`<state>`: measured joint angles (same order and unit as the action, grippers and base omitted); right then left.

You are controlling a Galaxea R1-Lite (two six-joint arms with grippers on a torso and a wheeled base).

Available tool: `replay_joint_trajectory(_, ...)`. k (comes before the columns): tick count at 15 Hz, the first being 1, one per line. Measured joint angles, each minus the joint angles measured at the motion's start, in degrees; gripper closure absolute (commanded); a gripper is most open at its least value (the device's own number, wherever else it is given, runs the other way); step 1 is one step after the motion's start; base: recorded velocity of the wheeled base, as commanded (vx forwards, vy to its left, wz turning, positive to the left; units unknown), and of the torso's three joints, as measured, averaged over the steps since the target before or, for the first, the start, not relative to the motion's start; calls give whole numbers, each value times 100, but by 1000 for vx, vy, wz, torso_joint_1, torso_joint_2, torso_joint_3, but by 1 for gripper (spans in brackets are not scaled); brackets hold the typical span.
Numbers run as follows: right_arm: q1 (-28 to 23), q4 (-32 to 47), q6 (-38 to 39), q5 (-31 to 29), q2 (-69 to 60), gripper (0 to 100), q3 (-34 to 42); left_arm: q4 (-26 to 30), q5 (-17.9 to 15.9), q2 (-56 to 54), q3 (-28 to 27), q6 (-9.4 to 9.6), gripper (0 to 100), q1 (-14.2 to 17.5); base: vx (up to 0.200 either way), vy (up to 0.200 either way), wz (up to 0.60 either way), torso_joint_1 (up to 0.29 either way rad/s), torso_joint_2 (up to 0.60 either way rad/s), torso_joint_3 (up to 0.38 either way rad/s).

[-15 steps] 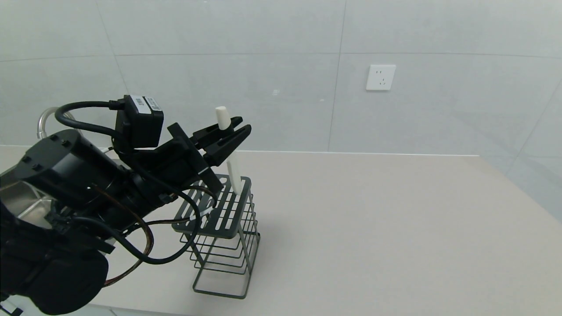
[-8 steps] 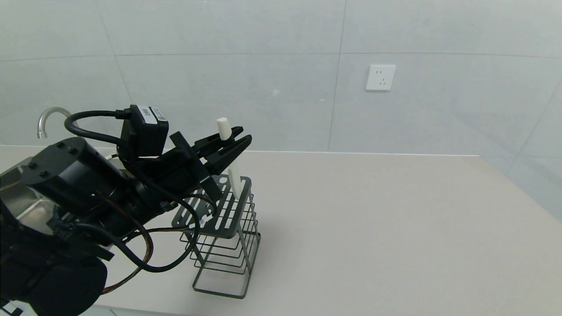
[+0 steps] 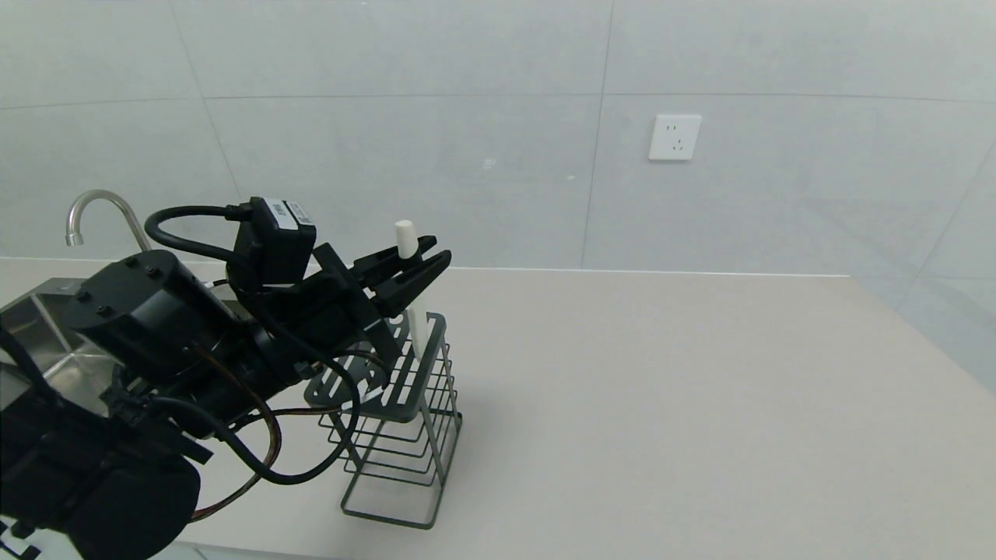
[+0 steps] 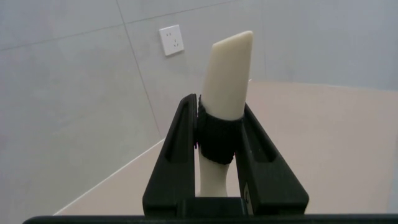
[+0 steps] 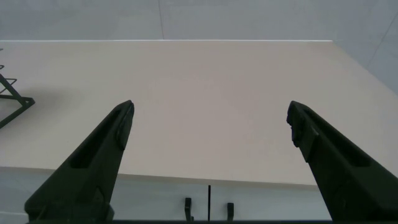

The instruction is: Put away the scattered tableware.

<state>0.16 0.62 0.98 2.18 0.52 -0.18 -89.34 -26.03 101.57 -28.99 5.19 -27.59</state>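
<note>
A white utensil, judged light, stiff and slippery, is clamped at its handle by the left gripper over a wire rack. The right gripper is spread wide.

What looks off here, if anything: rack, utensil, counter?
Nothing stands out. The left end effector is shut on the white utensil, which is held nearly upright with its lower end at the slotted top of the wire rack. The rack stands on the counter. No spill or damage shows.
</note>
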Motion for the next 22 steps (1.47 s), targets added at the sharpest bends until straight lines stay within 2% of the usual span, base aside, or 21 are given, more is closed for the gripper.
replay_joint_trajectory(5,0,-2,0,0,0,0,0,-23,2,44,276,-29,100,0,0,0,0,0,0,0)
replay_joint_trajectory(6,0,0,0,0,0,0,0,-23,2,46,289,-49,0,0,0,0,0,0,0,0)
replay_joint_trajectory(15,0,0,0,0,0,0,0,-32,0,-336,424,-13,0,-6,0,0,0,0,0,0)
replay_joint_trajectory(20,0,0,0,0,0,0,0,4,30,-1996,909,-11,0,22,0,0,0,0,0,0)
replay_joint_trajectory(22,0,0,-2,0,0,0,0,80,52,-2895,1251,-16,0,311,0,0,0,0,0,0)
